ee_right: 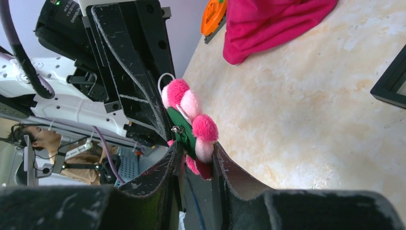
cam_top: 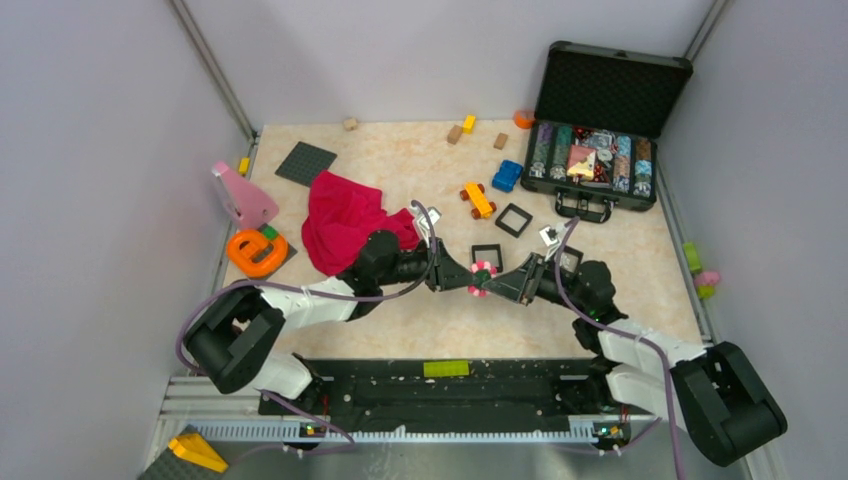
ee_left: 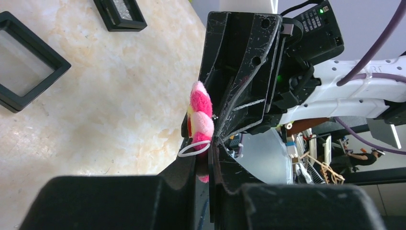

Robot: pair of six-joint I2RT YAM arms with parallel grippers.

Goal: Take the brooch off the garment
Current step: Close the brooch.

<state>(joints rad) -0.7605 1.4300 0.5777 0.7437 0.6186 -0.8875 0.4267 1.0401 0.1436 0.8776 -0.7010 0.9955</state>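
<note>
Centre of the top view: left pincer (cam_top: 463,274) and right pincer (cam_top: 497,284) meet tip to tip, each nearly closed and pinching the pink-and-white brooch (cam_top: 481,277) from opposite sides over the counter (cam_top: 400,170). The red garment (cam_top: 345,222) lies crumpled toward the frame's left, apart from the brooch.

The table (cam_top: 400,165) bears a red garment (cam_top: 345,225), a toy car (cam_top: 478,200) and a case (cam_top: 612,92).

There is one brooch (cam_top: 482,277), one red garment (cam_top: 345,225), one open case (cam_top: 612,90) at the upper right and one orange ring (cam_top: 256,252) at the left. There are two toy cars, a blue car (cam_top: 507,176) and an orange car (cam_top: 478,200), and three wooden blocks (cam_top: 454,134) near the top.
</note>
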